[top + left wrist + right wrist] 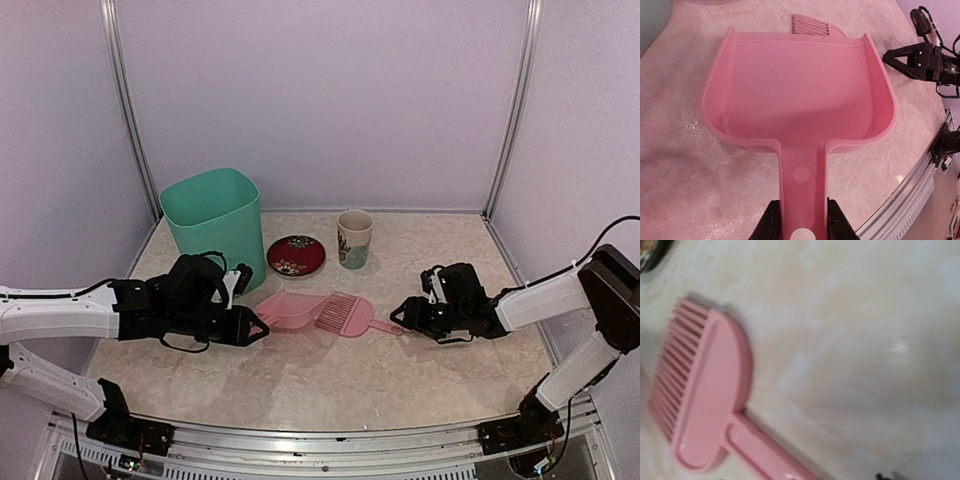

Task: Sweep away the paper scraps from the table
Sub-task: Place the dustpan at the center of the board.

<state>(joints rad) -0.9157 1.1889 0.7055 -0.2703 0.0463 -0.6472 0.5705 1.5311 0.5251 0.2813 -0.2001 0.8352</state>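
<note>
Pinching the dustpan (800,95) handle, the fingers (771,222) of the left gripper (801,222) hold it with the handle raised, mouth toward the brush (705,390), probably to catch sweepings, its arm lying low. The right gripper (408,318) hangs just beside the brush handle, arm stretched low inward; whether its fingers are spread I cannot tell. No paper scraps show anywhere.

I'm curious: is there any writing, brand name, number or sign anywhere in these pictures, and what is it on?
No text can be read anywhere.
The cup and the red plate carry only flower-like patterns, no letters.
The green bin, pink dustpan and pink brush look plain in these views.
</note>
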